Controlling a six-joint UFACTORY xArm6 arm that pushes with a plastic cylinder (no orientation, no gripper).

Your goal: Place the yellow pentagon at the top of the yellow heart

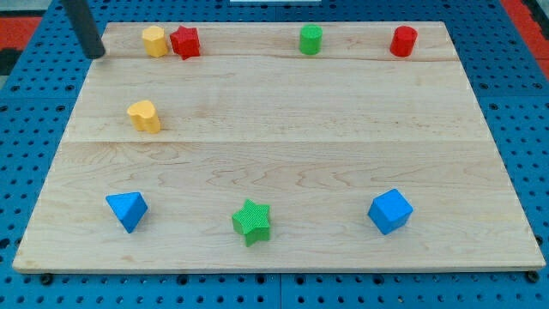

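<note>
The yellow pentagon [154, 40] sits near the board's top edge, at about twelve o'clock from the yellow heart [144, 115] and well apart from it — touching or nearly touching the red star [184, 41] at its three o'clock. The placement looks essentially done, though the gap to the heart is wide. The arm carries no gripper; its tip [96, 55] rests off the wooden board [283, 146], at nine o'clock from the pentagon, clear of every block. No brand, label or writing can be read anywhere.
</note>
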